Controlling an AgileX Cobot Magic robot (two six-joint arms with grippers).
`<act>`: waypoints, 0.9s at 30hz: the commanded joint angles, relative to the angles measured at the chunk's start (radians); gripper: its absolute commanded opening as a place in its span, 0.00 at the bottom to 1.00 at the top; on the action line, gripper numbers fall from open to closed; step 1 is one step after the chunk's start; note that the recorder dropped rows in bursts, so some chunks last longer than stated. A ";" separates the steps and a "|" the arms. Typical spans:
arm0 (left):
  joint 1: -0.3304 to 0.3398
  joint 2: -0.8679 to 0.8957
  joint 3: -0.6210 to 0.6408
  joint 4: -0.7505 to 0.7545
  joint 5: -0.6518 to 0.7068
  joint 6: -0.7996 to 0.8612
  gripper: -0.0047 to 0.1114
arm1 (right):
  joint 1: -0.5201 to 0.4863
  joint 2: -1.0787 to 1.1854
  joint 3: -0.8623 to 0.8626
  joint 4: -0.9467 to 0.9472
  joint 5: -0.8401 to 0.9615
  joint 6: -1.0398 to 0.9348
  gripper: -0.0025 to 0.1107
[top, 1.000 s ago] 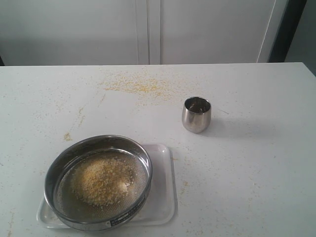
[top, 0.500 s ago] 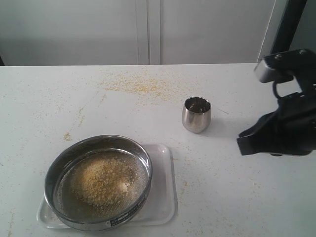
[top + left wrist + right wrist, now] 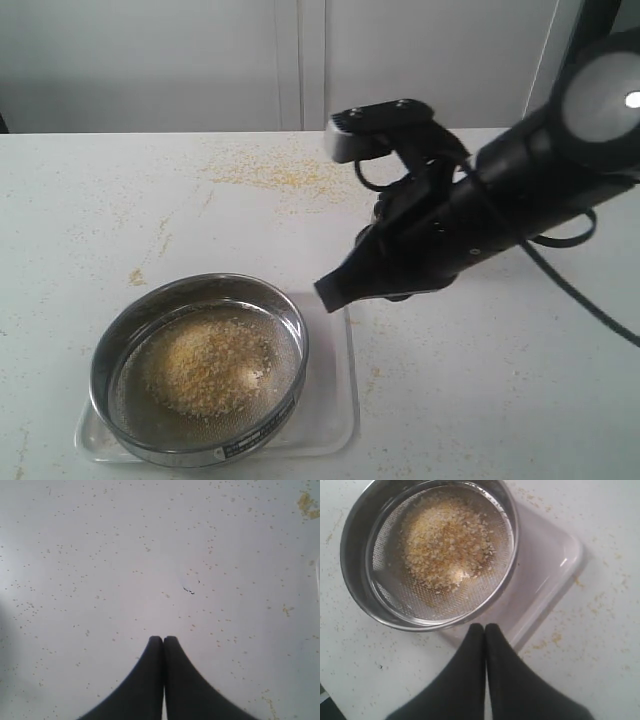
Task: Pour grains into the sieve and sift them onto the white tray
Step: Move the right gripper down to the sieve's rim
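While the grains (image 3: 205, 365) lie heaped in the sieve (image 3: 150, 305) atop the white tray (image 3: 335, 400), we see the right gripper (image 3: 335, 290) clenched, empty — sifting is left. Left wrist: left gripper (image 3: 163, 639) clenched above speckled table (image 3: 100, 555). Right wrist: sieve ungrasped.

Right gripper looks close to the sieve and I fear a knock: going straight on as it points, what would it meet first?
Probably the near rim of the sieve, or the white tray edge just before it. How high the shut right gripper is above them is unclear.
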 commanded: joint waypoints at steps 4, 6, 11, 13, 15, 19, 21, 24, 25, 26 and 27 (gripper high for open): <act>0.001 -0.011 0.008 0.002 0.011 -0.003 0.04 | 0.125 0.144 -0.161 -0.226 0.070 0.203 0.02; 0.001 -0.011 0.008 0.002 0.011 -0.003 0.04 | 0.148 0.178 -0.207 -0.296 0.104 0.264 0.02; 0.001 -0.011 0.008 0.002 0.011 -0.003 0.04 | 0.173 0.249 -0.305 -0.381 0.167 0.348 0.02; 0.001 -0.011 0.008 0.002 0.011 -0.003 0.04 | 0.173 0.283 -0.343 -0.383 0.185 0.348 0.02; 0.001 -0.011 0.008 0.002 0.011 -0.003 0.04 | 0.173 0.320 -0.378 -0.404 0.198 0.348 0.03; 0.001 -0.011 0.008 0.002 0.011 -0.003 0.04 | 0.160 0.387 -0.424 -0.407 0.205 0.348 0.17; 0.001 -0.011 0.008 0.002 0.011 -0.003 0.04 | 0.153 0.422 -0.446 -0.407 0.205 0.353 0.30; 0.001 -0.011 0.008 0.002 0.011 -0.003 0.04 | 0.135 0.468 -0.474 -0.407 0.203 0.377 0.45; 0.001 -0.011 0.008 0.002 0.011 -0.003 0.04 | 0.129 0.485 -0.482 -0.409 0.203 0.392 0.49; 0.001 -0.011 0.008 0.002 0.011 -0.003 0.04 | 0.124 0.498 -0.489 -0.409 0.206 0.397 0.51; 0.001 -0.011 0.008 0.002 0.011 -0.003 0.04 | 0.119 0.512 -0.496 -0.408 0.209 0.397 0.52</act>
